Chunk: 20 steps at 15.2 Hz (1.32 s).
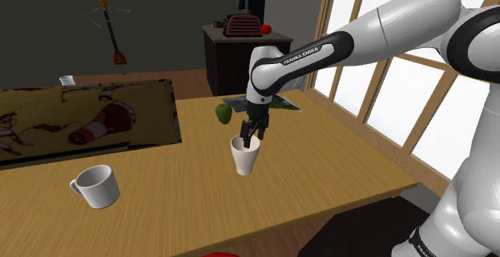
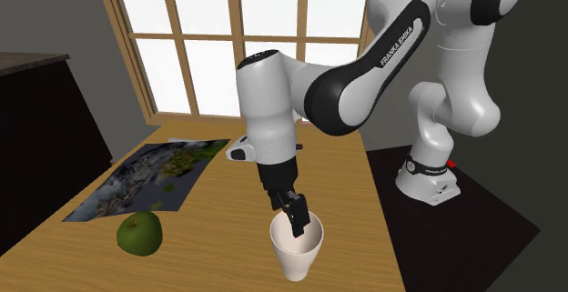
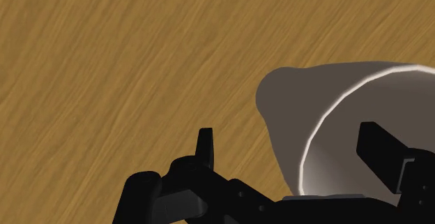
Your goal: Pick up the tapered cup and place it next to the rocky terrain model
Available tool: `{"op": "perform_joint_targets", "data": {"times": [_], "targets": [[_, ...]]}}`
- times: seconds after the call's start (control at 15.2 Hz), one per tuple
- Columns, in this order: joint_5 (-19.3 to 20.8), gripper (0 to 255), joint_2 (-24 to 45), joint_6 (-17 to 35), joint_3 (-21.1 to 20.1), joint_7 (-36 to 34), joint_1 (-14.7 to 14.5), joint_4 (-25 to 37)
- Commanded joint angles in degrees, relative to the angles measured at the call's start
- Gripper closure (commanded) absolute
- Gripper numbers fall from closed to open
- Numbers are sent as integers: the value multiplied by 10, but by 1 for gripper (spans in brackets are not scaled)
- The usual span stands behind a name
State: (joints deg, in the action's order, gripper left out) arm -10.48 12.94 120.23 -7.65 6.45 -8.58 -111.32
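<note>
While the tapered cup [image 1: 245, 161] stands upright, mouth up, the wide-open pincer [image 1: 252, 138] straddles its rim.

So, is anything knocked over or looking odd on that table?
Nothing is spilled. The tapered cup stands upright, and the open gripper straddles its rim with one finger inside. The white mug further along the table stands upright too, and nothing looks askew.

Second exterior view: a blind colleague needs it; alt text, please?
Open black fingers of a white arm straddle the rim of a white tapered cup on a wooden table. A green apple and flat rocky terrain model lie left of it.
</note>
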Motion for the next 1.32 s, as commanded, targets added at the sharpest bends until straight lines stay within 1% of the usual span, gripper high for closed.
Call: {"op": "perform_joint_targets", "data": {"times": [0.0,0.4,0.46,1.06,1.25], "targets": [[0,0,5,5,0,-1,-1,0],[0,0,5,5,0,-1,-1,0],[0,255,5,5,0,-1,-1,0],[0,255,5,5,0,-1,-1,0],[1,255,-5,-15,0,-4,0,11]]}}
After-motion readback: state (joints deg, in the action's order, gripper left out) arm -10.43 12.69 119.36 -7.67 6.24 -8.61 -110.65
